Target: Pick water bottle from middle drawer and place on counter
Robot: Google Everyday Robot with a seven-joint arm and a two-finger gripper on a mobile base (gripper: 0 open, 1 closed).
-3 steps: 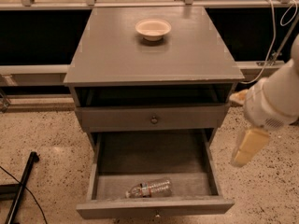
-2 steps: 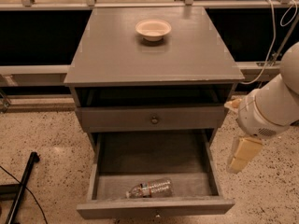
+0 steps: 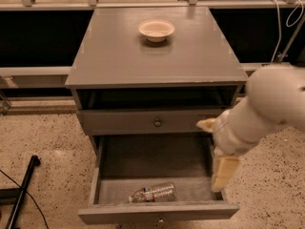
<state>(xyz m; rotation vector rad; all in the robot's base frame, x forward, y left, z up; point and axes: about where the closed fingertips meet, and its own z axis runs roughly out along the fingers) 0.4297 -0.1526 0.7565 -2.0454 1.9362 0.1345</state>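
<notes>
The water bottle (image 3: 152,193) lies on its side on the bottom of the open middle drawer (image 3: 157,212), near the front wall, cap to the left. My gripper (image 3: 223,173) hangs from the white arm at the drawer's right side wall, to the right of the bottle and above it, apart from it. The counter (image 3: 119,51) is the flat grey cabinet top above.
A cream bowl (image 3: 156,29) sits on the counter near the back. A shallower closed drawer front with a round knob (image 3: 157,123) is above the open drawer. A black rod (image 3: 21,190) lies on the speckled floor at left. Cables (image 3: 281,27) hang at upper right.
The arm and gripper have moved left and down, from beside the cabinet to over the right side of the open drawer. The bottle has not moved.
</notes>
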